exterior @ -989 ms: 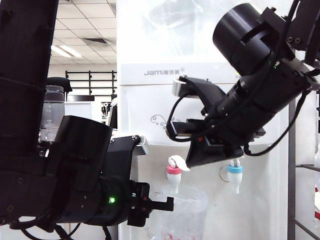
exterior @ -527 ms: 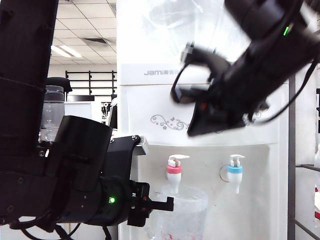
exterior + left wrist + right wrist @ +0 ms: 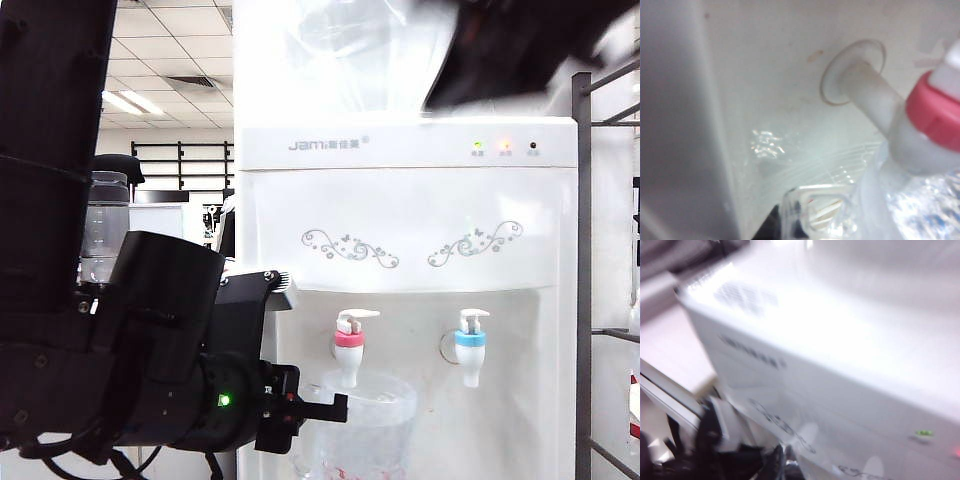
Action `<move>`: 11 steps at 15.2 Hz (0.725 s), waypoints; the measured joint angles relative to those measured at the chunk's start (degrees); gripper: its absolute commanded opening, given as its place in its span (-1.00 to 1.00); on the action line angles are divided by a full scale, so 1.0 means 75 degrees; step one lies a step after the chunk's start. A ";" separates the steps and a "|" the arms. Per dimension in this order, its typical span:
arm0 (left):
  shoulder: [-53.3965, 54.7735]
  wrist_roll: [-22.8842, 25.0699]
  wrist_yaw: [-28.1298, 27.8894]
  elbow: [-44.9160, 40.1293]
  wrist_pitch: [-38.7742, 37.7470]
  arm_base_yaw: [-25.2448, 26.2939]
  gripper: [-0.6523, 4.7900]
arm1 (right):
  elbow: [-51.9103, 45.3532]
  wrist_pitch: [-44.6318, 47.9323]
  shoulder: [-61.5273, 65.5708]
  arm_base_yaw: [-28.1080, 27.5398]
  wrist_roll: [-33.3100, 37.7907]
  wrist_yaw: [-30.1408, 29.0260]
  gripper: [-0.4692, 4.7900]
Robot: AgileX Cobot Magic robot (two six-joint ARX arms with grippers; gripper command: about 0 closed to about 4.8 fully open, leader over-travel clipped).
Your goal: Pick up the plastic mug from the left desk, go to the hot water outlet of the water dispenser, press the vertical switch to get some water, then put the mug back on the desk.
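The clear plastic mug (image 3: 368,425) hangs right under the hot water outlet (image 3: 348,341), the tap with the red-pink collar on the white water dispenser (image 3: 400,210). My left gripper (image 3: 335,408) is shut on the mug's handle (image 3: 812,205), and its dark finger (image 3: 772,227) shows beside the handle. In the left wrist view the outlet (image 3: 935,112) sits just over the mug's rim (image 3: 875,165). The vertical switch (image 3: 353,319) stands untouched. My right gripper (image 3: 785,462) is shut and empty, high by the dispenser's top; its arm (image 3: 520,45) is a dark blur. The left desk is out of view.
A second tap with a blue collar (image 3: 469,341) is to the right of the red one. Indicator lights (image 3: 505,148) sit on the dispenser's top band. A grey metal rack (image 3: 582,300) stands at the right, and a smoky bottle (image 3: 104,225) at the far left.
My right arm has lifted off the red tap's switch and swung up to the top of the exterior view. The switch has sprung back up. The left arm and mug have not moved.
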 measured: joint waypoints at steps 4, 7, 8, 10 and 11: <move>0.0000 0.0003 0.0000 0.0000 -0.0003 0.0000 -0.78 | -0.0003 -0.1428 -0.2226 0.0003 0.0000 -0.0026 -0.84; 0.0000 -0.0003 -0.0006 0.0000 -0.0003 0.0000 -0.78 | 0.0012 -0.2011 -0.3687 0.0003 -0.0128 -0.0163 -0.84; 0.0000 0.0000 -0.0003 0.0003 -0.0006 0.0000 -0.78 | 0.0000 -0.2192 -0.4054 0.0003 -0.0280 -0.0192 -0.84; 0.0000 -0.0003 -0.0006 0.0003 -0.0003 0.0000 -0.78 | -0.0006 -0.2358 -0.4558 0.0003 -0.0475 -0.0507 -0.84; 0.0000 0.0000 -0.0003 0.0003 -0.0006 0.0000 -0.78 | -0.0096 -0.2401 -0.4832 0.0006 -0.0522 -0.0941 -0.84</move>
